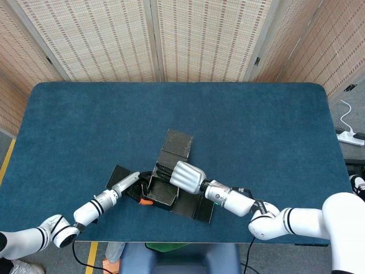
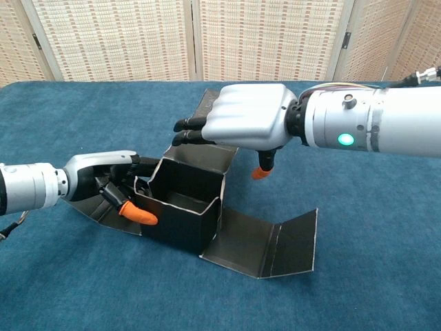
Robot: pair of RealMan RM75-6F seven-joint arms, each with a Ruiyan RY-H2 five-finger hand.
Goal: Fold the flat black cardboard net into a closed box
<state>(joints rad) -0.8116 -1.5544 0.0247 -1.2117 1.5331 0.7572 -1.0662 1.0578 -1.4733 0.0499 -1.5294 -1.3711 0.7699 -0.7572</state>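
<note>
I'm holding the half-folded black box (image 2: 180, 207) on the counter (image 2: 358, 227): my left hand (image 2: 110, 185) is gripping its side wall, my right hand (image 2: 244, 126) is hovering flat, holding nothing.

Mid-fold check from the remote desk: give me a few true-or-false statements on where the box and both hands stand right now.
1. The black cardboard box has walls standing and is open on top. True.
2. The left hand is at the box's left side wall. True.
3. The right hand rests flat on the table. False: it hovers above the box's rear panel.
4. All flaps are folded shut. False: a creased flap lies out on the table to the box's right.
5. The table covering is red. False: it is blue.
</note>
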